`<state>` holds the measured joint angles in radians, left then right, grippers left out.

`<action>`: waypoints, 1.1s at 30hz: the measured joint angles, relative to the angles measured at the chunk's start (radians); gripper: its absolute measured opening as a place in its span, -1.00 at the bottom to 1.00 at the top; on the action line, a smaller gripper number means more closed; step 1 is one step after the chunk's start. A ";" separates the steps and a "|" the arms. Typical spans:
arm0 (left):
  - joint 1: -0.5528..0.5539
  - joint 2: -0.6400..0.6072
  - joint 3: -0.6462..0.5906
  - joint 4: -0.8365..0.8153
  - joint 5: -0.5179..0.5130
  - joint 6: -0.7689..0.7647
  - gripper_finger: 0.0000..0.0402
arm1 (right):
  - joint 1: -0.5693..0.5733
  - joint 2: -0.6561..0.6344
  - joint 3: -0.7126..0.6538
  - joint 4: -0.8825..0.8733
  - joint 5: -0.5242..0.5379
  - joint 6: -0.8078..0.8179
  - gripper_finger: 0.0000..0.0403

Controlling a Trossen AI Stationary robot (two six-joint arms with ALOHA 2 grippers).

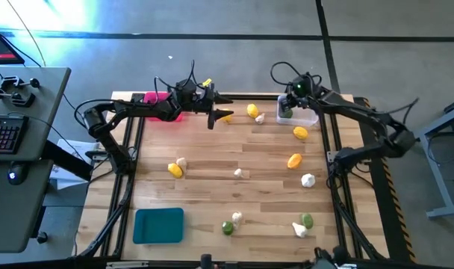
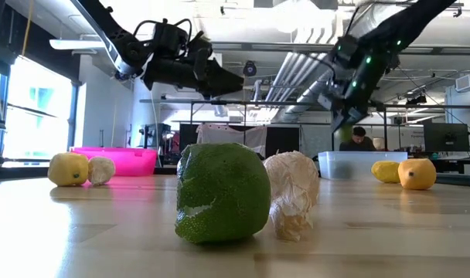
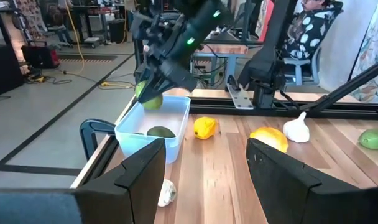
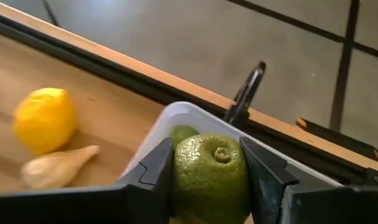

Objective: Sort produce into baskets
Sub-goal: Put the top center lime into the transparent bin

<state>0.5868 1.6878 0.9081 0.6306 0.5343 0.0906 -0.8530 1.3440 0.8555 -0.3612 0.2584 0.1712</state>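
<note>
One lime [image 4: 211, 174] sits squeezed in my right pincer [image 4: 209, 180] | I hold it over the clear basket [image 3: 153, 127], maybe one more lime inside | my left pincer [image 1: 214, 112] waits open, near the pink basket [image 2: 120, 160]

Clear bin [image 1: 308, 117] at far right table corner, one lime [image 3: 160, 132] lying inside; second lime [image 4: 211, 177] pinched in right tool [image 4: 209, 182] just above it. Pink bin [image 1: 156, 101] far left. Teal bin [image 1: 158, 225] near left. Lemons, garlic bulbs, limes loose across table; lime [image 2: 223, 193] touching garlic bulb [image 2: 292, 193] at near edge.
</note>
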 joint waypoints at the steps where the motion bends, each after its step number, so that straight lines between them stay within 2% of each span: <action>1: 0.002 0.000 0.000 -0.003 0.000 0.000 0.04 | -0.010 0.021 0.000 0.011 0.002 -0.011 -0.36; 10: 0.005 0.000 0.000 -0.005 0.000 0.007 0.04 | -0.044 0.171 0.000 0.131 0.122 -0.025 -0.37; 17: 0.005 0.000 0.000 -0.006 0.000 0.011 0.04 | -0.043 0.240 0.000 0.185 0.129 -0.003 -0.37; 24: 0.005 0.000 0.000 -0.006 0.000 0.011 0.04 | -0.043 0.253 -0.002 0.190 0.155 0.001 -0.36; 33: 0.005 0.000 0.000 -0.005 0.000 0.011 0.04 | -0.043 0.254 -0.037 0.207 0.156 0.012 -0.09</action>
<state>0.5922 1.6878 0.9081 0.6254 0.5343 0.1013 -0.8960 1.5982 0.8188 -0.1545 0.4149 0.1836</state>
